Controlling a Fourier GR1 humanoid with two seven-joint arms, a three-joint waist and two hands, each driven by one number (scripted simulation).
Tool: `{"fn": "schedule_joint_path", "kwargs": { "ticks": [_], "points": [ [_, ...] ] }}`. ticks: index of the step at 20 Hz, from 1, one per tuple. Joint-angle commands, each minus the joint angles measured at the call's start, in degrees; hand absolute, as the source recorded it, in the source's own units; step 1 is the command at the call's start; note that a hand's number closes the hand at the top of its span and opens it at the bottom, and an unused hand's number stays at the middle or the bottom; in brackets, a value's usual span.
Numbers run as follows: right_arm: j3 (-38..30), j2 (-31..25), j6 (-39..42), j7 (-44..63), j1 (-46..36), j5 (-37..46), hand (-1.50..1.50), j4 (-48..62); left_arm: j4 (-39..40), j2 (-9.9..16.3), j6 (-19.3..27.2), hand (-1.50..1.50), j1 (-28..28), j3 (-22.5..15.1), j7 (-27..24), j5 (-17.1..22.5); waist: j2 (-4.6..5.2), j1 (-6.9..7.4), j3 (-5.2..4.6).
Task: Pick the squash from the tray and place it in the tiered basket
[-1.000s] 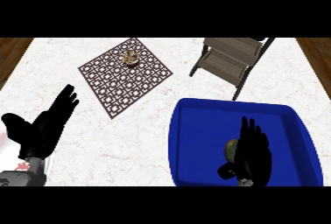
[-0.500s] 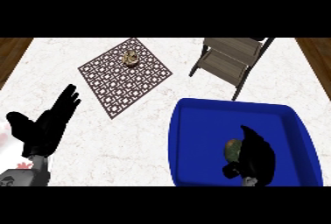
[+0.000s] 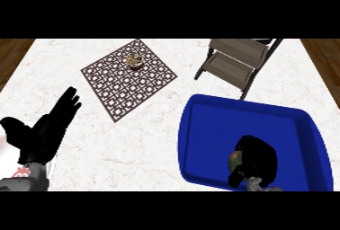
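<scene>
Inside the blue tray [image 3: 199, 134] at the lower right, my right hand [image 3: 257, 157] is curled over the squash [image 3: 234, 158]. Only a small greenish-tan patch of the squash shows at the hand's left side; the rest is hidden under the fingers. The tiered basket [image 3: 235, 63], with tan slatted shelves on a dark frame, stands at the counter's far right, just beyond the tray. My left hand [image 3: 43, 130] rests open at the lower left with fingers pointing up, far from the tray.
A brown lattice mat [image 3: 129, 78] lies at the counter's centre-left with a small cupcake-like object [image 3: 135, 59] near its far corner. Wooden floor shows past the counter's left and right edges.
My right hand's fingers have gone from straight over the squash to curled round it. The left hand has barely shifted.
</scene>
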Motion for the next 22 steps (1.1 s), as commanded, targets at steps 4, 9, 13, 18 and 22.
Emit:
{"fn": "schedule_joint_path", "kwargs": {
  "ticks": [4, 9, 13, 18, 22],
  "points": [
    [-7.1, -13.5, 7.1, -8.8, 0.7, -4.6, 1.50, -6.8, 0.4, 0.0, -0.9, 0.00, -0.1, 1.5, -0.3, -0.3, 0.61, -0.75, 0.64],
    [-23.7, -31.8, 16.9, -23.4, -1.2, -19.2, 1.50, -11.2, -0.6, -0.1, -0.8, 0.00, 3.0, 1.4, -0.4, -0.1, 0.16, -1.87, 0.62],
    [-36.1, -39.4, 14.5, -34.0, -4.3, -25.9, 1.50, -8.4, -1.1, -0.4, 0.2, 0.00, 1.6, 1.1, 0.6, -1.0, 0.39, -1.36, 0.73],
    [-47.0, -36.6, 11.8, -36.6, -12.5, -38.4, 1.50, -11.0, 1.5, -1.1, 0.3, 0.00, -0.1, 1.0, 0.3, -1.5, 0.25, -1.95, 0.66],
    [-52.2, -37.9, 14.7, -36.4, -16.2, -46.0, 1.50, -13.7, -2.5, -1.0, 0.2, 0.00, 1.4, 0.5, 1.9, -1.3, 0.23, -0.77, 0.66]
  ]
}}
